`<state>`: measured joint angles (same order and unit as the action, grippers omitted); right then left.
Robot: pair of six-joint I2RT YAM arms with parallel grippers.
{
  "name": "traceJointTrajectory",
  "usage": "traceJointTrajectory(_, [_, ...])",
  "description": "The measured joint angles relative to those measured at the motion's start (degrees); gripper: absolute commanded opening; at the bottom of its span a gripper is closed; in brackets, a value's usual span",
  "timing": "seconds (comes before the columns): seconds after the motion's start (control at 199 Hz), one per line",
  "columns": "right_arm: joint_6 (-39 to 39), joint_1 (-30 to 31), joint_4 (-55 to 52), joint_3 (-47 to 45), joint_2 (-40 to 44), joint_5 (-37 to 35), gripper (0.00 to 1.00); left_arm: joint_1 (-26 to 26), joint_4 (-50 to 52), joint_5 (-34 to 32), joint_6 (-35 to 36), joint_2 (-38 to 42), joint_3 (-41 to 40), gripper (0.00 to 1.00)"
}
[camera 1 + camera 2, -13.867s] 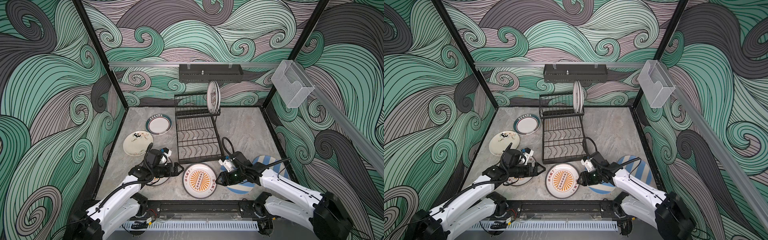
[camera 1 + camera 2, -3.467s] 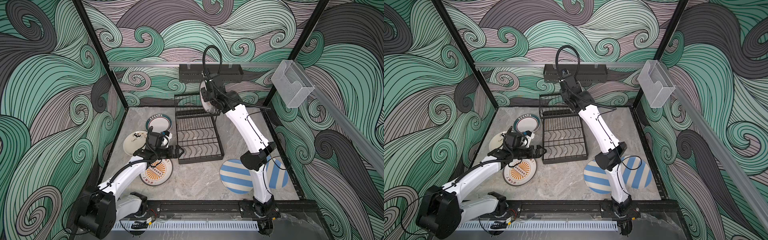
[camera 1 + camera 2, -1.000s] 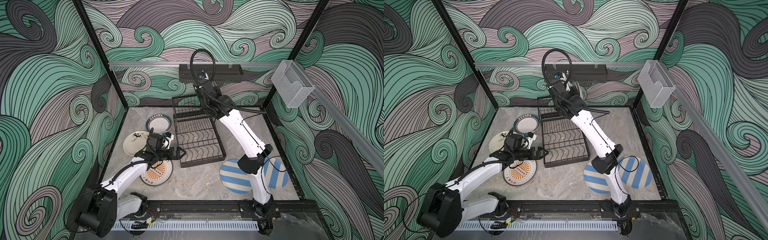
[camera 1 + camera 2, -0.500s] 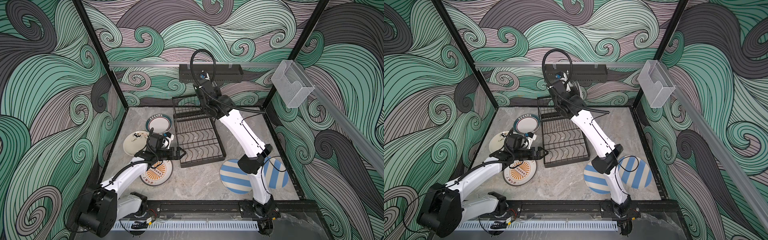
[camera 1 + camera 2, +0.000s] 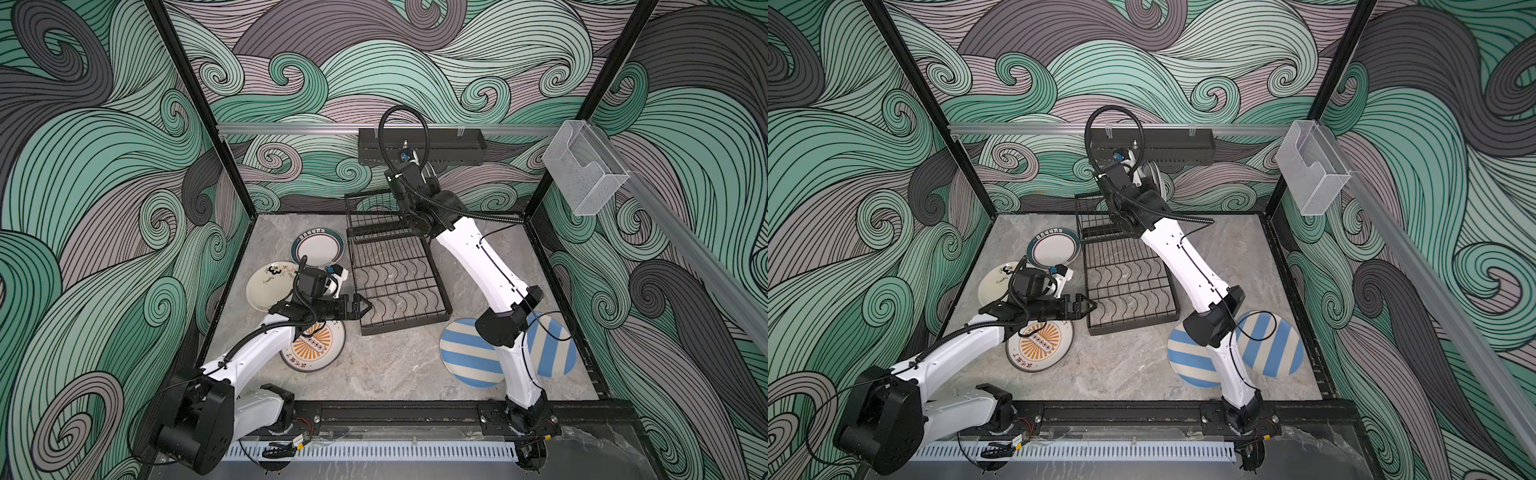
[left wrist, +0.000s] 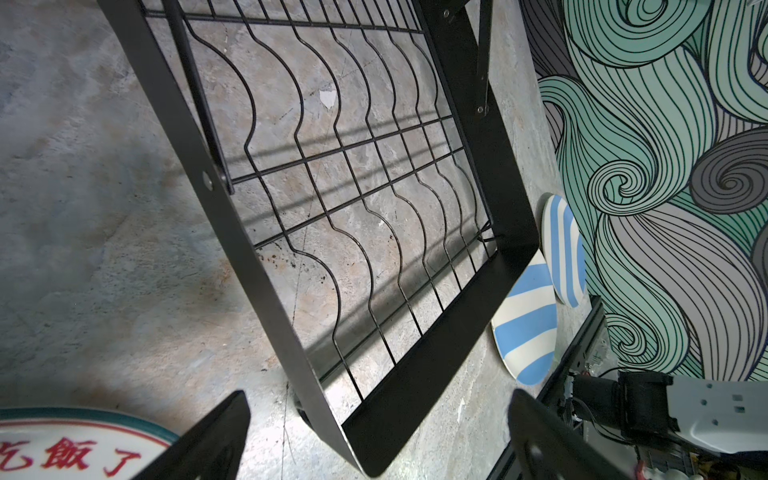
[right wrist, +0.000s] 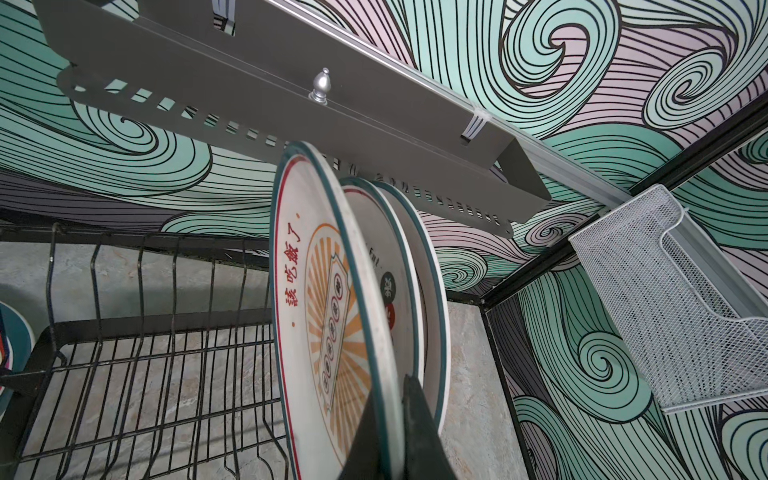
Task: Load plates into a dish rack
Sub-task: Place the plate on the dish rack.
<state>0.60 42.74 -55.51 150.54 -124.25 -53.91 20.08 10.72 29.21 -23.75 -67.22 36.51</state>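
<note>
Pinching the rim of a sunburst plate (image 7: 328, 316), the right tool (image 7: 395, 419) has its fingers pressed onto both faces of the plate's edge (right wrist view).

Plate position: on edge, upright, over the right end of the upper tier (image 7: 158, 266) of the rack (image 5: 395, 274), at the far side of the bench (image 5: 395, 374). Its lower rim is out of view, so whether it sits in a slot cannot be told.

Two more plates stand upright just right of it, close together: a marked plate (image 7: 388, 291) with dark and red spots, then a third plate (image 7: 436, 299). A top view shows their rims past the right wrist (image 5: 1152, 176).

Left tool (image 5: 365, 306): spread wide, holding nothing, low over the bench at the rack's near left corner. In the left wrist view that corner lies between its two fingers (image 6: 208, 440); contact cannot be told.

Rack: mid-bench, reaching to the far wall, set askew with its near end swung right.

Flat on the bench:
- teal-rimmed plate (image 5: 318, 247), just left of the rack, far
- whitish plate (image 5: 270, 286), nearer and further left, its rim just short of the teal-rimmed one
- second sunburst plate (image 5: 316, 349), near left, partly under the left arm (image 5: 257, 353)
- left striped plate (image 5: 465, 353) and right striped plate (image 5: 550, 345), near right, with the right arm (image 5: 478, 257) crossing above where they meet

Shelf (image 5: 419, 145): on the far wall, above the rack.
</note>
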Motion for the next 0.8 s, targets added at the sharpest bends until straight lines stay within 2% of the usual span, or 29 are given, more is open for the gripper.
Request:
traceJointTrajectory(0.161, [-0.7,0.0,0.0,-1.0,-0.6,0.4,0.0,0.0,0.0,0.0,0.0,0.6,0.0,0.99])
traceJointTrajectory(0.292, [-1.1,-0.2,0.4,-1.2,-1.2,0.9,0.15,0.0,0.2,-0.1,0.2,1.0,0.0,0.99])
traceJointTrajectory(0.442, [-1.0,-0.5,0.3,-1.2,-1.1,1.7,0.43,0.0,0.4,-0.5,0.3,1.1,0.0,0.99])
traceJointTrajectory(0.523, [-0.9,-0.5,0.0,-1.2,-0.9,2.6,0.52,0.0,0.7,-0.9,0.3,1.1,0.0,0.99])
traceJointTrajectory(0.658, [-0.9,-0.5,-0.9,-1.7,1.1,5.9,0.61,0.0,1.1,-1.7,0.5,1.1,0.0,0.99])
traceJointTrajectory(0.799, [-0.9,-0.9,-1.2,-7.6,9.8,11.1,0.65,0.0,1.2,-2.1,1.3,1.1,0.4,0.99])
